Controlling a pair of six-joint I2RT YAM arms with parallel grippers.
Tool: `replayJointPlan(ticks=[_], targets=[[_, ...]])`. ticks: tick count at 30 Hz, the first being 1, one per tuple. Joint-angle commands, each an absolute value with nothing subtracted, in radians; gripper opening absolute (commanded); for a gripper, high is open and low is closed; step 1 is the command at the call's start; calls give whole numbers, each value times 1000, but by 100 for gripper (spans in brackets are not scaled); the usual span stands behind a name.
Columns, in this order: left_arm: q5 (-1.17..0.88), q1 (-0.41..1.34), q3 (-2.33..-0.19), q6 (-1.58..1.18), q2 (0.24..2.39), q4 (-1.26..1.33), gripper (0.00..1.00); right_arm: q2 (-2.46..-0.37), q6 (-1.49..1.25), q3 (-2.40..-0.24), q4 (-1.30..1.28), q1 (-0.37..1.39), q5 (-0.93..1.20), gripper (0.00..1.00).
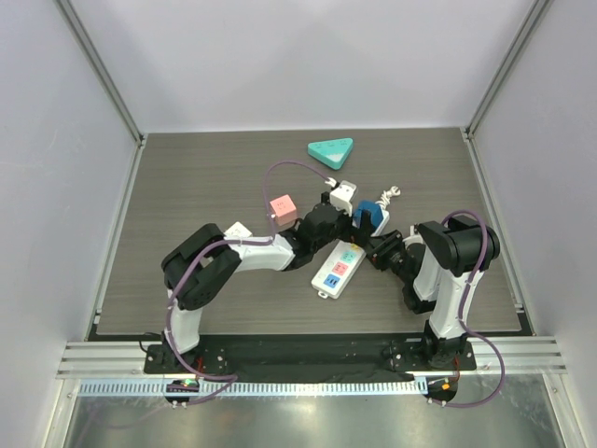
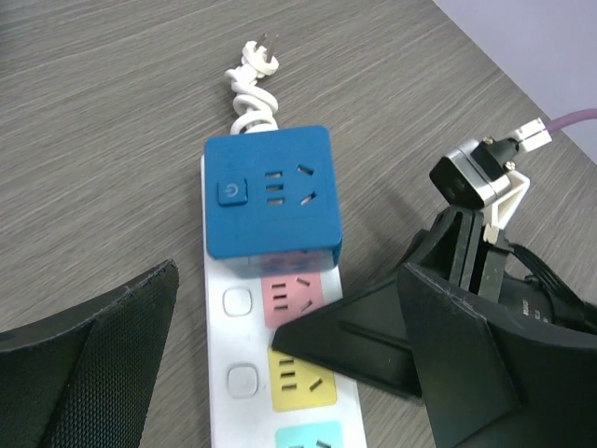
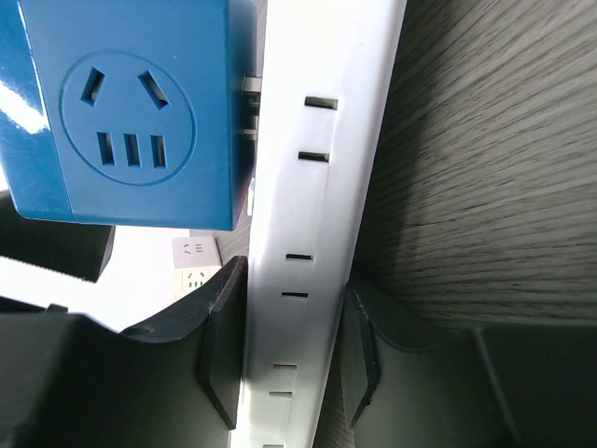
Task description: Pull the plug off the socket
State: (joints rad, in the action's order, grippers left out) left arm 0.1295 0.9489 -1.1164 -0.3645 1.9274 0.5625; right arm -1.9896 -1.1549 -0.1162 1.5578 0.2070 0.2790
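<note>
One socket [image 1: 338, 271]; three plugs [image 1: 368, 217]; one triangular socket block.

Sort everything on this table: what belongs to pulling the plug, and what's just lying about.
For the job:
- blue plug cube, in the socket
- right gripper, clamped on the socket
- left gripper, open beside the plug

Lying about:
- teal triangular socket block
- pink cube
- white cube by the left arm
</note>
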Motion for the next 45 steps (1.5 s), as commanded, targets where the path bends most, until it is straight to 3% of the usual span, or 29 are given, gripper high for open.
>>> replayJointPlan(ticks=[1, 10, 15, 25, 27, 28, 45], targets=[[121, 957, -1189, -383, 1970, 606, 100, -2118, -959, -58, 1669, 227, 207, 1], [140, 957, -1288, -411, 2055, 574, 98, -2120, -956, -60, 1669, 227, 210, 1], [112, 957, -1331, -405, 2089, 542, 80, -2118, -954, -58, 1669, 229, 212, 1], [121, 957, -1379, -394, 2106, 460, 31, -2120, -951, -58, 1669, 226, 210, 1], [121, 957, -1370, -390, 2099, 466, 14, -2120, -951, -60, 1669, 227, 210, 1], [121, 957, -1361, -385, 2094, 472, 1, -2118, -951, -58, 1670, 226, 210, 1], [-25, 876, -1100, -546, 2020, 956, 0, -2140, -963, -71, 1669, 226, 206, 1]])
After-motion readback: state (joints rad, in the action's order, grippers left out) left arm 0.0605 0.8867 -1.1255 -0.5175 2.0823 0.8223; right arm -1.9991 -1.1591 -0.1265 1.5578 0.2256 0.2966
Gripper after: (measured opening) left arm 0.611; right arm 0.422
